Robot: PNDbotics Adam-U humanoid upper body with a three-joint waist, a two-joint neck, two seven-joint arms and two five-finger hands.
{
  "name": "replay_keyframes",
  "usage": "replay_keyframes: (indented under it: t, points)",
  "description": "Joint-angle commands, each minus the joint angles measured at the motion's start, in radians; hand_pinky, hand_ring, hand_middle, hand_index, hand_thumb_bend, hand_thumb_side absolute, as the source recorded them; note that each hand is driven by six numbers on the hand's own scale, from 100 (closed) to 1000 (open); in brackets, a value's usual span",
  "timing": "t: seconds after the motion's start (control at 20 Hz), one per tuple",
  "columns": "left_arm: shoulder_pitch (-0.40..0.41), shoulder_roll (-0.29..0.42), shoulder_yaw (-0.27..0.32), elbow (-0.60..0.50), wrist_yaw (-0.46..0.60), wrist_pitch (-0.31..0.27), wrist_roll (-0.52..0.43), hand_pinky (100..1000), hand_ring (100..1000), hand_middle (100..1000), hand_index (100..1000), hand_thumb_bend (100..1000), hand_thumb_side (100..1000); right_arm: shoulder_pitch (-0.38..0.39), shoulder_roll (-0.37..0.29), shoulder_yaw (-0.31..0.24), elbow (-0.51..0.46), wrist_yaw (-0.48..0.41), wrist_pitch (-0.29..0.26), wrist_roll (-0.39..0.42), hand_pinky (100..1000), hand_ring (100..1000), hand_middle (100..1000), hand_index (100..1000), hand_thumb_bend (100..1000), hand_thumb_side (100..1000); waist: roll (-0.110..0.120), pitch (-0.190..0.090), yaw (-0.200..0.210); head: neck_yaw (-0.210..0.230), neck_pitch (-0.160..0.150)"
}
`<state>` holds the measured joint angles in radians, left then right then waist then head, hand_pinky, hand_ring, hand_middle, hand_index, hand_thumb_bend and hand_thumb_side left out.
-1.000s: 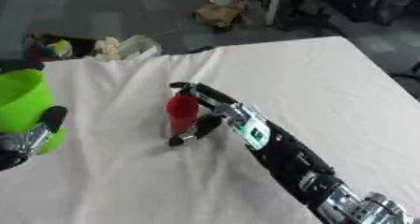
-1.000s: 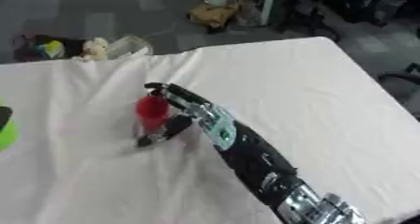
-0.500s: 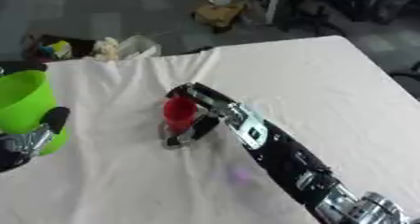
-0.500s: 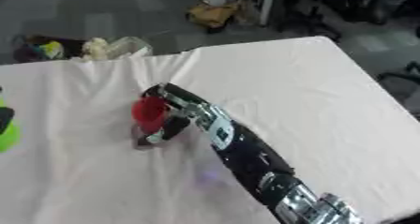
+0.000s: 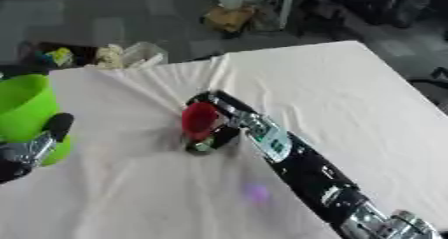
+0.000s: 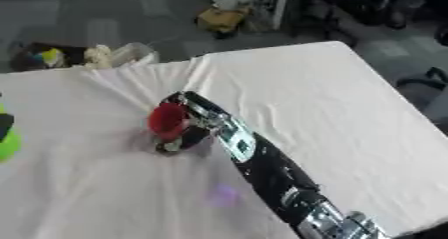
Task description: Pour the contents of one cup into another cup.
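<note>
Right hand (image 5: 219, 125) curled round red cup (image 5: 199, 120), green cup (image 5: 26, 114) in left hand (image 5: 35, 148)

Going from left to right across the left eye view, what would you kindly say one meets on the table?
left hand → green cup → red cup → right hand

A table draped in wrinkled white cloth (image 5: 350, 93) fills most of the view; beyond its far edge lies grey floor (image 5: 105, 23); a yellowish bundle (image 5: 229, 17) sits there; dark furniture (image 5: 367, 5) stands at upper right.
</note>
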<state>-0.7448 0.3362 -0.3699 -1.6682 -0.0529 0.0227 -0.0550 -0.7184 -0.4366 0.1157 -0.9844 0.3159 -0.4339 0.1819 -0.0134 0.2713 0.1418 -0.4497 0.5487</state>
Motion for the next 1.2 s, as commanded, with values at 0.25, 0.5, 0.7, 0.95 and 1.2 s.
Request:
replay_keyframes:
  t: [0.25,0.5,0.7,0.95,1.2]
  points:
    - [0.002,0.036,0.012,-0.018,0.002,0.004,0.001,448,388,561,774,100,294,0.051,-0.143,-0.046,-0.065,-0.064,0.022,-0.033,489,817,100,386,566,100,-0.013,-0.03,-0.018,0.014,0.004]
    - [0.011,0.038,0.009,-0.011,-0.004,0.003,-0.001,448,388,562,775,100,297,0.068,-0.171,-0.062,-0.087,-0.097,0.034,-0.046,495,822,100,391,567,100,-0.019,-0.035,-0.024,0.016,0.003]
    - [0.021,0.039,0.004,-0.007,-0.01,0.002,-0.003,449,388,562,775,100,299,0.059,-0.178,-0.063,-0.09,-0.111,0.037,-0.045,496,820,102,392,568,103,-0.022,-0.038,-0.02,0.014,0.003]
    - [0.041,0.041,0.002,-0.01,-0.009,-0.003,-0.001,453,385,558,773,100,303,0.039,-0.216,-0.062,-0.108,-0.11,0.032,-0.039,500,814,105,396,544,120,-0.03,-0.044,-0.01,0.015,0.003]
    - [0.06,0.052,0.0,-0.023,-0.008,-0.006,0.002,448,386,552,762,100,302,0.035,-0.262,-0.067,-0.127,-0.104,0.029,-0.038,504,807,107,400,522,141,-0.038,-0.05,-0.002,0.018,0.002]
